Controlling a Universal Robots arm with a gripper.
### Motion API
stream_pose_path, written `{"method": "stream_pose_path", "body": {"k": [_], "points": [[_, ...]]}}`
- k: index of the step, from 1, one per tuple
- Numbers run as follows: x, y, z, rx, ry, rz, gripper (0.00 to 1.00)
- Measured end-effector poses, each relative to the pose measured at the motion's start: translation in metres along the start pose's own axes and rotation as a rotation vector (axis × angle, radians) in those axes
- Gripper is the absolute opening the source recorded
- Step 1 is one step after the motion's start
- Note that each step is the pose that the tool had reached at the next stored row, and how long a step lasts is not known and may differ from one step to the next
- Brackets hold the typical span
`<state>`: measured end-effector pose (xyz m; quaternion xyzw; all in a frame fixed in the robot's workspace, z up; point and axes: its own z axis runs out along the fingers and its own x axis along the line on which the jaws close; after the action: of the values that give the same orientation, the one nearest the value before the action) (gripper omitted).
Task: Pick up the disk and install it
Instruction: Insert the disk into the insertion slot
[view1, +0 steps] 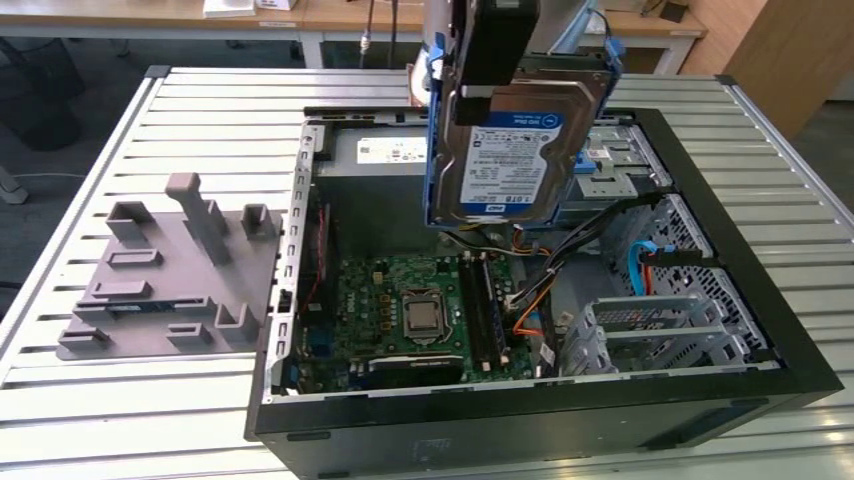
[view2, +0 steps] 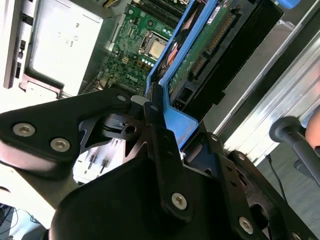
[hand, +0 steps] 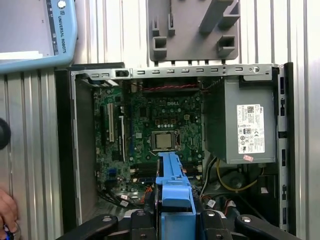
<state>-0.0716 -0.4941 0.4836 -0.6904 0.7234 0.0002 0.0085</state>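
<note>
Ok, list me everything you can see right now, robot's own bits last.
disk: one, silver with blue-and-white label and blue side rails, held above the open case
computer case: one, black, lying open on the table
motherboard: one, green, on the case floor
power supply: one, grey with white sticker, in a case corner
drive cage: one, silver metal, inside the case at the exterior view's right
fixture block: one, grey, on the table, exterior view's left of the case
table: one, slatted silver metal, under everything
pendant: one, light-blue rimmed, outside the case
person's hand: one, outside the case
end effector: one, black, shut on the disk's blue rail
</note>
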Motion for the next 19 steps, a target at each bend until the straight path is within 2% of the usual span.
{"method": "stream_pose_path", "body": {"k": [7, 19], "points": [[0.0069, -0.0134, 0.0007, -0.0001, 0.0001, 0.0, 0.36], [0.0335, -0.0166, 0.0022, 0.0, 0.0025, 0.0, 0.36]]}}
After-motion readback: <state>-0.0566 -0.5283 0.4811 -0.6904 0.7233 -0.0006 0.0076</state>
